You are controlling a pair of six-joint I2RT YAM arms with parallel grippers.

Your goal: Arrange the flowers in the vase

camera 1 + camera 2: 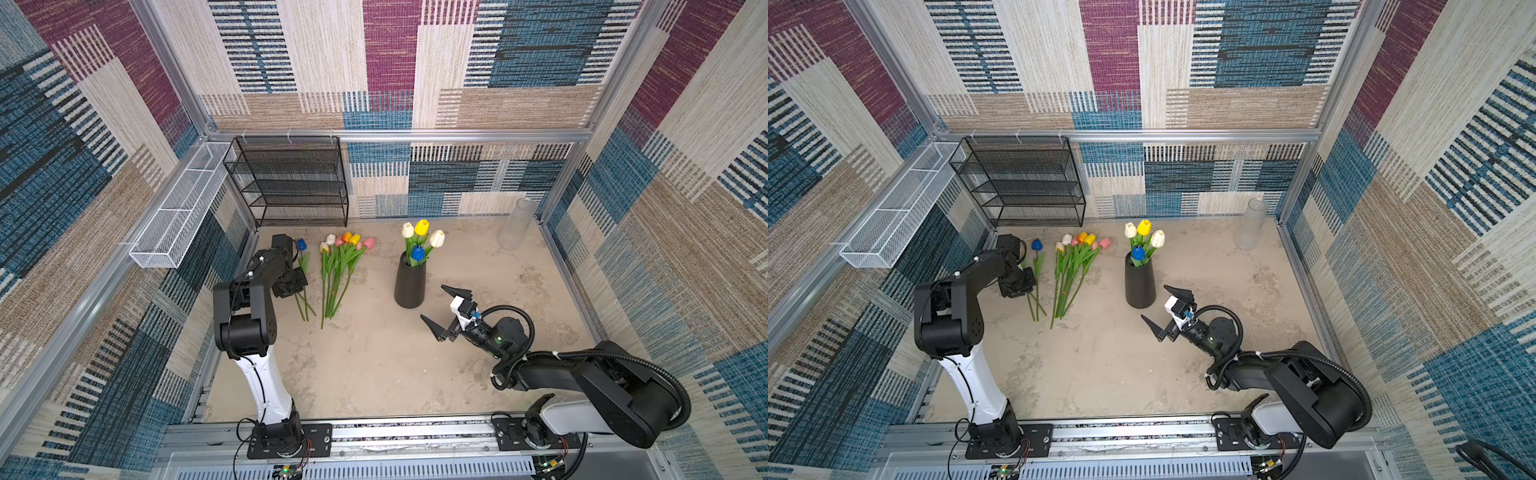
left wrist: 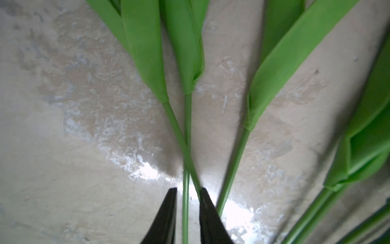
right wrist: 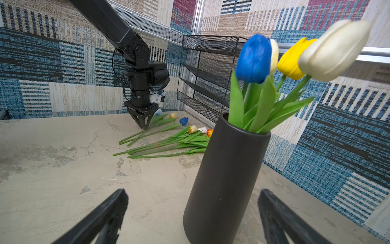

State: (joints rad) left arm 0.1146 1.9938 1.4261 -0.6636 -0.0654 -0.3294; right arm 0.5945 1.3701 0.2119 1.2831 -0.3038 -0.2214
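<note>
Top views both show the mottled beige table (image 1: 374, 365), with a black mesh rack (image 1: 291, 183) against the back wall and a white mesh basket (image 1: 178, 208) fixed along the left wall. A black vase (image 1: 410, 286) stands upright near the middle of the table, and a clear glass cylinder (image 1: 517, 224) stands in the far right corner. Four tulips (image 1: 422, 235), two white, one yellow and one blue, sit in the black vase. Left of it and well apart, a loose bundle (image 1: 340, 270) of tulips lies flat with heads toward the back wall. Just beside that bundle lie a few more stems, one with a blue head (image 1: 302, 244). The left claw (image 3: 144, 124) points straight down over these stems. In the left wrist view its jaws stand a narrow gap apart, with one thin stem (image 2: 185, 202) running between them unpinched and a second stem crossing to touch one fingertip (image 2: 203, 195). The right claw (image 1: 432, 302) hovers just in front of the black vase, jaws spread wide, holding nothing.
</note>
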